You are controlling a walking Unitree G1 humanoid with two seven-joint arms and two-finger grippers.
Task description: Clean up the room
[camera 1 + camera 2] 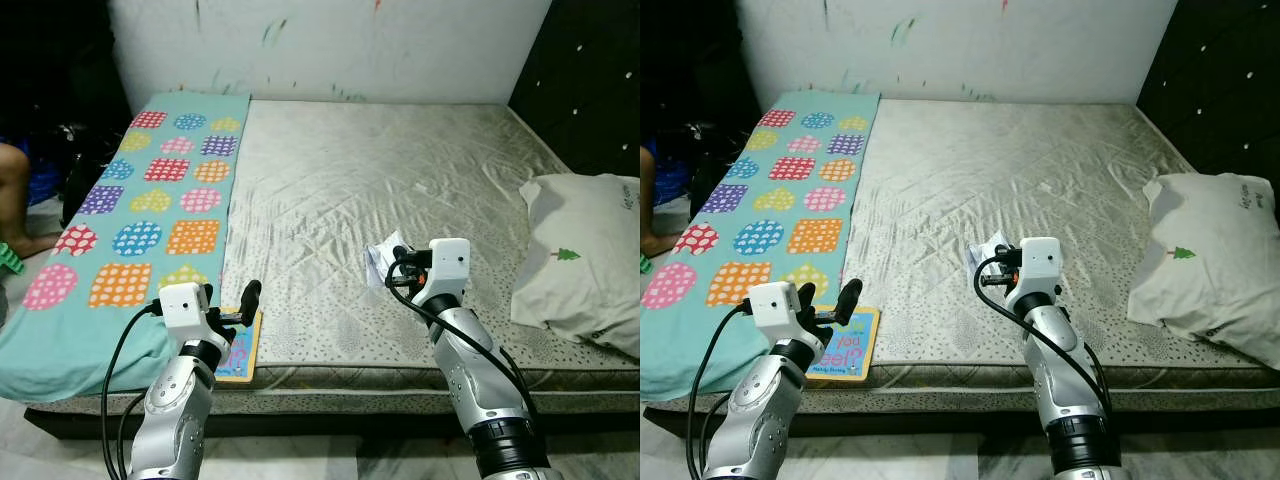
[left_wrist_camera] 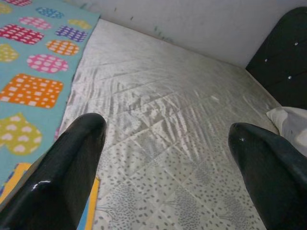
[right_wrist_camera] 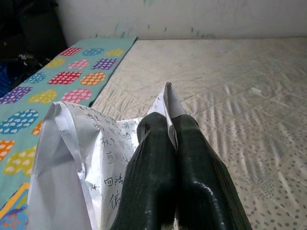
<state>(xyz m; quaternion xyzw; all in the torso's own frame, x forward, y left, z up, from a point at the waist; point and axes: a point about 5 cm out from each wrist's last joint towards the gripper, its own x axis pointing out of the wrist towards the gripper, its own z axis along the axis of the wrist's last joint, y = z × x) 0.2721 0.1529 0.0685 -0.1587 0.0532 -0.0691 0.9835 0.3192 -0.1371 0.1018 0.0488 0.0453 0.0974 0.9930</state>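
White, crumpled paper [image 3: 72, 158] is pinched in your right claw [image 3: 172, 139]; the two black fingers [image 3: 148, 177] are pressed together on a fold of the sheet, and you hold it well above the bed [image 1: 400, 170] near its front edge. The sheet carries rows of handwritten characters in dark ink; in the right wrist view you can see them plainly, but they are too small and creased to read out.

Your left claw [image 2: 168, 143] is spread wide and holds nothing. It hovers over the front left corner of the bed, right beside a children's book [image 1: 845, 345] that lies flat at the mattress edge. The book has an orange border and a blue cover; you can make out "YOU" and part of a second word ending in "EEL?" in bright letters.

A teal blanket [image 1: 150, 190] printed with pink, orange, blue, purple and yellow spotted patches runs along the left side of the bed, from the wall down to the front corner, and the book lies touching its lower edge. At the right side a white pillow [image 1: 585, 255] rests on the mattress, with a small green tree motif and a bit of blue print near its top corner that you cannot read. Someone's leg [image 1: 15, 200] shows at the far left, beside the bed.
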